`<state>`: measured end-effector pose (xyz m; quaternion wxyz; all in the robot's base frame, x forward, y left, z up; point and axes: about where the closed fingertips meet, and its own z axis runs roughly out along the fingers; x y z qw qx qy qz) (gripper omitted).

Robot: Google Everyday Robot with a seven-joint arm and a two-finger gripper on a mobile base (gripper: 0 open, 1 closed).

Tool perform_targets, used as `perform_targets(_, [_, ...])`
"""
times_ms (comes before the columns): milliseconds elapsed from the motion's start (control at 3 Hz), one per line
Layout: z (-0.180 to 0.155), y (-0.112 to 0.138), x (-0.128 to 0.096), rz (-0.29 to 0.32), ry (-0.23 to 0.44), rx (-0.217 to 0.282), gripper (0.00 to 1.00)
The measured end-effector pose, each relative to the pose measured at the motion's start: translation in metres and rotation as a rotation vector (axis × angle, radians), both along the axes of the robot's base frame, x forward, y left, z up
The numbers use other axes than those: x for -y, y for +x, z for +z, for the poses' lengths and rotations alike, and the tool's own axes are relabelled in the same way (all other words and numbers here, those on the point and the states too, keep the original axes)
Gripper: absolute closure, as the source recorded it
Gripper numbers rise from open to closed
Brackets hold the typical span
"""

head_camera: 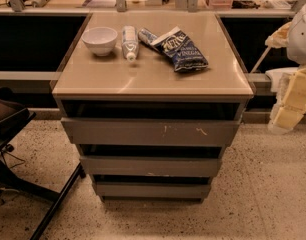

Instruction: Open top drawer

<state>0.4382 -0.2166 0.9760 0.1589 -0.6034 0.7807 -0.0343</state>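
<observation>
gripper (289,101) @ 3 o'clock, well apart frm top drawer (150,132), grip state can't tell | drawer looks shut | risk: handleless front, hold slips off upper lip, no pull

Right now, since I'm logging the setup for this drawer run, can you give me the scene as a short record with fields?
top drawer: uppermost of three grey fronts, pale scratches right of centre, interior not showing
end effector: at the right edge of the view, apart from the top drawer
cabinet top: white bowl, bottle lying on its side, blue snack bag
task state: drawer not yet pulled out
</observation>
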Motion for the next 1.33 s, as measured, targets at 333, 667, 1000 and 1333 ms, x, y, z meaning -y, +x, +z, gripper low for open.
perform_targets(333, [-0.007, 0.002, -0.003, 0.009, 0.010, 0.002, 0.00])
perform_targets(667, [-0.061, 0.010, -0.021, 0.019, 0.092, -0.039, 0.00])
perform_targets(1000, [-0.141, 0.024, -0.047, 0.008, 0.222, -0.091, 0.00])
perform_targets(1333, [-0.201, 0.043, -0.069, -0.030, 0.330, -0.094, 0.00])
